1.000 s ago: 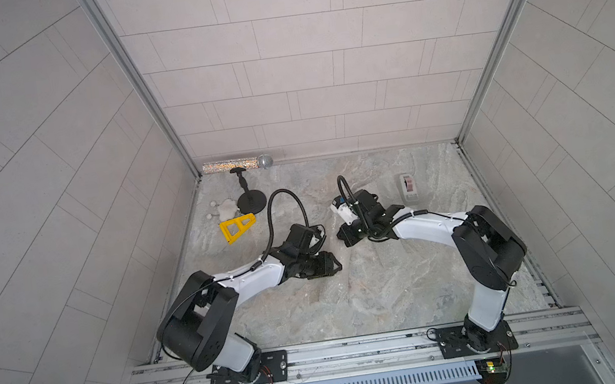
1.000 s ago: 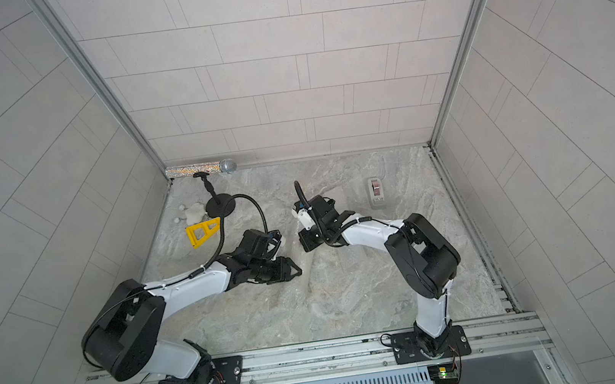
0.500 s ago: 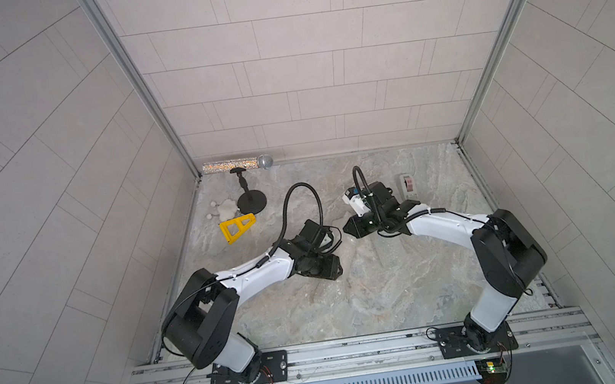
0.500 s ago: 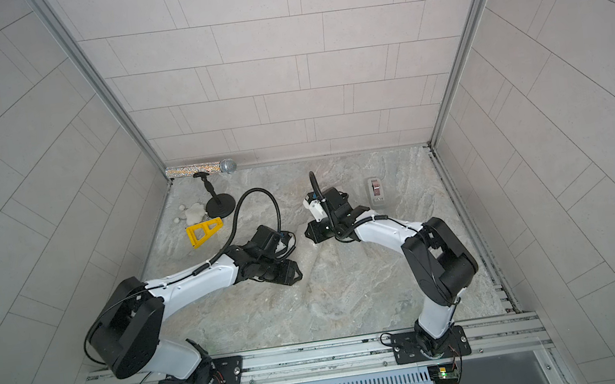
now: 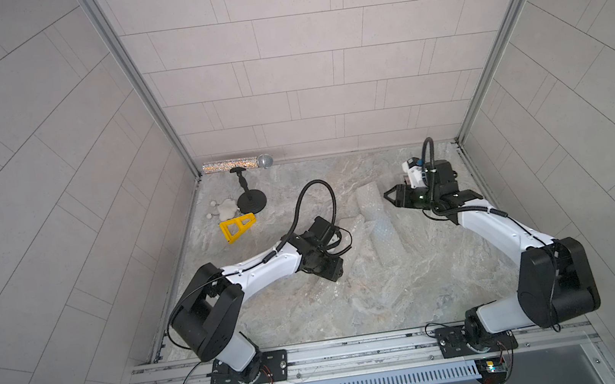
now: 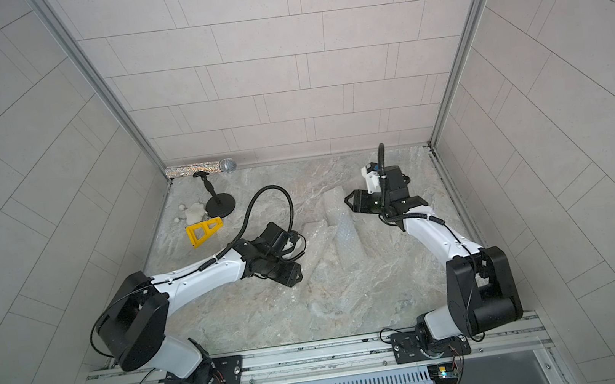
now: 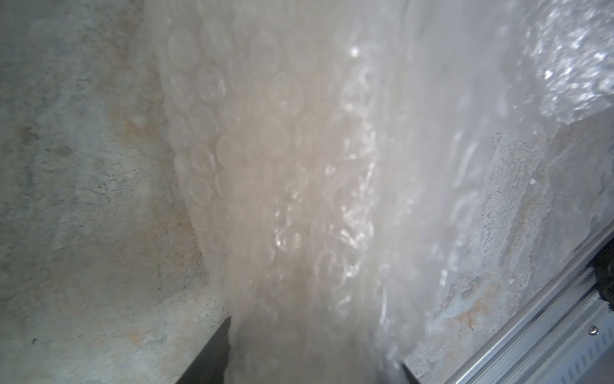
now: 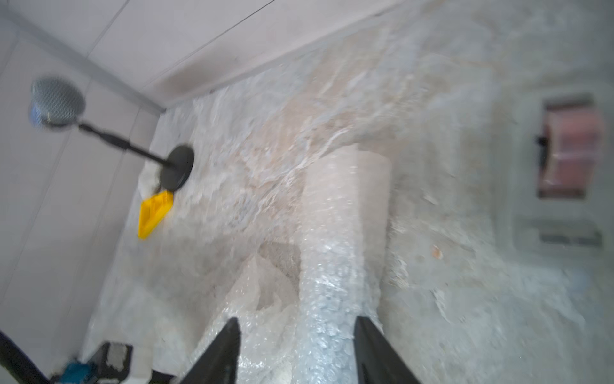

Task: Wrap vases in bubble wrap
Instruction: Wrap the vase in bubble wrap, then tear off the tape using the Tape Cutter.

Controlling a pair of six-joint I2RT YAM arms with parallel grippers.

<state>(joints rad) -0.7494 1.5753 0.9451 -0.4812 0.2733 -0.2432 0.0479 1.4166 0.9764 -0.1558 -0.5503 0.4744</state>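
The bubble wrap point(image 5: 379, 228) point(image 6: 346, 238) lies mid-table as a long rolled tube with crumpled loose sheet beside it. No vases show; what is inside the roll is hidden. My left gripper point(image 5: 332, 273) point(image 6: 290, 278) sits low at the roll's near left. In the left wrist view its gripper point(image 7: 315, 345) is shut on the bubble wrap point(image 7: 299, 199), which fills the gap from finger to finger. My right gripper point(image 5: 392, 199) point(image 6: 351, 201) hovers open to the right of the roll's far end. In the right wrist view its gripper point(image 8: 297, 335) holds nothing, and the roll point(image 8: 339, 252) lies below.
At the back left are a glittery microphone point(image 5: 238, 164) on a black stand point(image 5: 251, 202), a yellow plastic piece point(image 5: 237, 227) and a small white lumpy object point(image 5: 226, 209). A grey tape dispenser point(image 8: 564, 166) lies on the table to the right of the roll's far end. Walls close three sides.
The right gripper let go of the wrap, opened, and drew back to the right and rear. The left gripper stayed on the wrap, barely shifting.
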